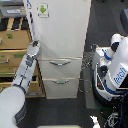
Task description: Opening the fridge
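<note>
Green-logo sticker (43, 10) on fridge (60, 30); wording illegible. Gripper (34, 46) at door's left edge, spread or pressed unclear.

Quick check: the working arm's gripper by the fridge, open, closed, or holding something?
Gripper: at the fridge's left edge in the exterior view; open or closed cannot be told at this resolution.

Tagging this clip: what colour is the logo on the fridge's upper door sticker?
Green, on the small white sticker on the tall white fridge; exterior view.
</note>
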You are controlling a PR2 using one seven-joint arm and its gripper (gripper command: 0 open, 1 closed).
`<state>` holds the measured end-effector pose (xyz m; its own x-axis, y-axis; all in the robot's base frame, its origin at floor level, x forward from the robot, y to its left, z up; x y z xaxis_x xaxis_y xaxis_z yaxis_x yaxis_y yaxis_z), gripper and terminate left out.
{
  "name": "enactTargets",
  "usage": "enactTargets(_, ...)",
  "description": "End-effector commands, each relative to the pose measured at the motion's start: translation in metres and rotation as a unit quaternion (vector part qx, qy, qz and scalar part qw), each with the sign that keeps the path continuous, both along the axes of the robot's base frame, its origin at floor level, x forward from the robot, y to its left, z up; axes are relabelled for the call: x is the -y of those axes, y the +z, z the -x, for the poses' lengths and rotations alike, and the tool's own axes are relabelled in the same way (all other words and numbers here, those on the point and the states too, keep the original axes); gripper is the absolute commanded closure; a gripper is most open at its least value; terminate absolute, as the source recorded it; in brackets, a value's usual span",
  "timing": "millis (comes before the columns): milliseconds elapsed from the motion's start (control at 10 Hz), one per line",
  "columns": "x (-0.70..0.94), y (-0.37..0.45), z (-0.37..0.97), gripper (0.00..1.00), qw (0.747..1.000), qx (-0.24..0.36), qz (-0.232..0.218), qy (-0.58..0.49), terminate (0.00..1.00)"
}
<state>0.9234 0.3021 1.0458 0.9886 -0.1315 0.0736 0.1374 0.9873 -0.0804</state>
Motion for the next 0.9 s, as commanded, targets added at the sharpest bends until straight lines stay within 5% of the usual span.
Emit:
enactTargets(100,0.047,0.023,0.164,1.00,0.985,0.002,0.022,-0.169,0.00)
enactTargets(900,0.143,0.138,0.355,1.00,0.952,0.060,0.052,-0.296,0.00)
